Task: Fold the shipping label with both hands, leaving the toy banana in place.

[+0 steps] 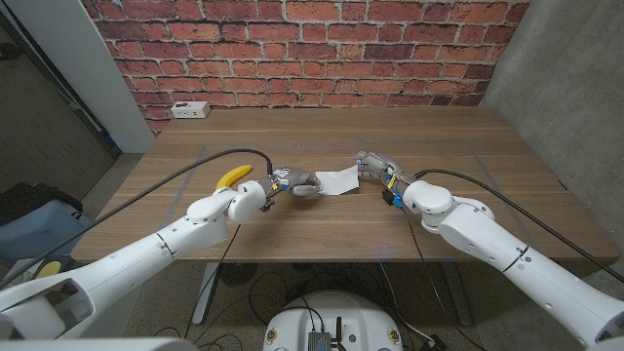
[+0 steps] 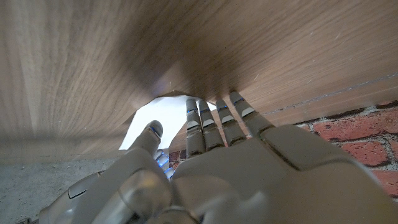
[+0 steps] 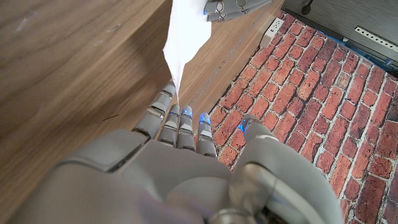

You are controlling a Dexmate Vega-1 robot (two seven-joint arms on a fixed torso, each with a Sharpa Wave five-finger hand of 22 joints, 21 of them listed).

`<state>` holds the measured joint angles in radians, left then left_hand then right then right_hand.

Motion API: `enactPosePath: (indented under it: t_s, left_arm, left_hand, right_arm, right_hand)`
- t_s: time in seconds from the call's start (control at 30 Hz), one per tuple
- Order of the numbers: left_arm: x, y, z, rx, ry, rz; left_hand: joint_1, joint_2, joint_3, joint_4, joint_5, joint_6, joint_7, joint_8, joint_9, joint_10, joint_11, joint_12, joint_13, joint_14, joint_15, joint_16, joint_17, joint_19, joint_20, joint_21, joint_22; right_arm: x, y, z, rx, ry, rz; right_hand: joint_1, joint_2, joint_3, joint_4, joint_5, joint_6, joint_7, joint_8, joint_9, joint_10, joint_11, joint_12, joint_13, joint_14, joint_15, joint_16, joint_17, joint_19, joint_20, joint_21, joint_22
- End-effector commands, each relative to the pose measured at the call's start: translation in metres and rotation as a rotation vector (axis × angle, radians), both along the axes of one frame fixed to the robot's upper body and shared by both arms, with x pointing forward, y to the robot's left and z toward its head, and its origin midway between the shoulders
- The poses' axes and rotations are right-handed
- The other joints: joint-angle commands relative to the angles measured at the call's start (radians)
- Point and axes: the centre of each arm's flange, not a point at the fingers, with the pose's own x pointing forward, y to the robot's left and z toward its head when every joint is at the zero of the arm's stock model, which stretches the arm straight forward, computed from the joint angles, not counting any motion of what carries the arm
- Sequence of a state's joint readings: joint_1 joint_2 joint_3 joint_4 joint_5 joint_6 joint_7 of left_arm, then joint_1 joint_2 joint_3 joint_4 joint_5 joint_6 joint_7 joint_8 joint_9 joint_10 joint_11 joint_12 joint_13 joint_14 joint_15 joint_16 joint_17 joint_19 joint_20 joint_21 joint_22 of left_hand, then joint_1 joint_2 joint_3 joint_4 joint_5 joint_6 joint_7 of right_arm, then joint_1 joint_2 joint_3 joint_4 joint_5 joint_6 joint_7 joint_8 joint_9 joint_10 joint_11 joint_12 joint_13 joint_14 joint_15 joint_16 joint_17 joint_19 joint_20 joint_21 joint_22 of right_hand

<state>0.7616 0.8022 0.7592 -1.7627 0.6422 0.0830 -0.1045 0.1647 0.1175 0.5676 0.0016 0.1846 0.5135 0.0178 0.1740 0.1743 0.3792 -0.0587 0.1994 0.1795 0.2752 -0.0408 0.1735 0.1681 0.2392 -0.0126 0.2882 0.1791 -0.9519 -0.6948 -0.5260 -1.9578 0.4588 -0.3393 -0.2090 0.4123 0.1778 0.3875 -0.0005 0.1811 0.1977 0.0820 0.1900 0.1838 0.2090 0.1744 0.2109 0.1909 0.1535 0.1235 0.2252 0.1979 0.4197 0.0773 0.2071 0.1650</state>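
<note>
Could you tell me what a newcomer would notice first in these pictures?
Probably the white label at the middle of the wooden table, with the left hand at one end and the right hand at the other. Next, the yellow banana lying just beyond the left arm, apart from the label.

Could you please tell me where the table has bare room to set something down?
The table is bare right of the right hand and along the back, right of the white power strip. It is crowded mid-table: both hands at the shipping label, toy banana beside the left hand.
</note>
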Motion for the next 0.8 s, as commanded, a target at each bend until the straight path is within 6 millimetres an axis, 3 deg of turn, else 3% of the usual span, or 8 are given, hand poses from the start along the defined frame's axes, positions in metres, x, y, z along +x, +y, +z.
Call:
enactPosePath:
  t_s: [0.03, 0.2, 0.47, 0.63, 0.67, 0.8]
  left_arm:
    - [0.000, 0.004, -0.002, -0.018, 0.000, 0.002]
    - [-0.001, 0.005, -0.001, -0.019, -0.006, 0.001]
    - [-0.001, 0.006, 0.000, -0.020, -0.010, 0.002]
    - [-0.001, 0.006, 0.000, -0.019, -0.008, 0.006]
    - [-0.001, 0.007, 0.000, -0.019, -0.008, 0.006]
    - [0.000, 0.007, 0.001, -0.021, -0.011, 0.006]
  left_hand:
    - [-0.004, -0.009, 0.002, 0.001, 0.002, -0.007, -0.002, 0.002, 0.002, -0.008, 0.000, -0.002, 0.005, -0.009, -0.028, -0.002, -0.001, 0.008, -0.004, -0.001, 0.003]
    - [-0.004, -0.011, 0.001, 0.000, 0.002, -0.009, -0.003, 0.002, 0.002, -0.009, -0.001, -0.002, 0.005, -0.010, -0.027, -0.001, -0.001, 0.009, -0.005, -0.003, 0.003]
    - [-0.004, -0.013, 0.001, -0.001, 0.003, -0.013, -0.004, 0.002, 0.002, -0.009, -0.002, -0.002, 0.005, -0.011, -0.028, 0.000, -0.001, 0.010, -0.004, -0.005, 0.003]
    - [-0.004, -0.013, 0.002, -0.002, 0.003, -0.015, -0.007, 0.003, 0.002, -0.011, -0.003, -0.003, 0.005, -0.012, -0.028, 0.000, -0.001, 0.010, -0.004, -0.006, 0.003]
    - [-0.003, -0.013, 0.002, -0.002, 0.003, -0.016, -0.007, 0.003, 0.002, -0.011, -0.003, -0.003, 0.005, -0.012, -0.028, 0.000, -0.001, 0.010, -0.004, -0.006, 0.003]
    - [-0.003, -0.013, 0.002, -0.002, 0.003, -0.014, -0.007, 0.004, 0.002, -0.010, -0.002, -0.003, 0.005, -0.013, -0.029, 0.000, -0.001, 0.010, -0.004, -0.007, 0.003]
  right_arm:
    - [-0.001, 0.005, 0.000, 0.053, 0.008, 0.065]
    - [0.001, 0.010, -0.003, 0.063, 0.013, 0.091]
    - [0.002, 0.012, -0.005, 0.099, -0.010, 0.118]
    - [0.004, 0.015, -0.006, 0.117, -0.047, 0.143]
    - [0.004, 0.015, -0.005, 0.114, -0.048, 0.146]
    - [0.004, 0.015, -0.003, 0.111, -0.056, 0.146]
  right_hand:
    - [0.006, 0.002, 0.007, 0.001, -0.003, -0.004, 0.000, -0.002, 0.002, -0.013, 0.002, -0.005, 0.003, 0.008, 0.009, 0.001, 0.001, 0.012, 0.010, 0.002, 0.004]
    - [0.007, -0.001, 0.013, 0.002, -0.003, -0.010, 0.028, -0.004, 0.002, -0.001, 0.017, -0.001, 0.002, 0.028, 0.027, 0.003, 0.000, 0.034, 0.033, 0.006, 0.004]
    - [0.007, -0.004, 0.022, 0.004, -0.004, -0.064, 0.046, -0.018, 0.002, 0.032, 0.019, 0.008, 0.001, 0.063, 0.022, 0.006, -0.001, 0.068, 0.037, 0.010, 0.004]
    - [0.008, -0.010, 0.030, 0.001, -0.004, -0.139, -0.013, -0.023, 0.001, 0.020, 0.012, -0.002, 0.000, 0.079, 0.015, 0.000, -0.003, 0.082, 0.035, 0.005, 0.004]
    - [0.008, -0.011, 0.030, 0.000, -0.005, -0.144, -0.020, -0.019, 0.001, 0.002, -0.002, -0.010, 0.000, 0.077, 0.007, -0.003, -0.002, 0.082, 0.031, 0.002, 0.004]
    - [0.008, -0.011, 0.030, -0.002, -0.005, -0.146, -0.027, -0.014, 0.001, -0.032, -0.013, -0.022, 0.001, 0.070, -0.011, -0.007, -0.001, 0.079, 0.018, -0.002, 0.004]
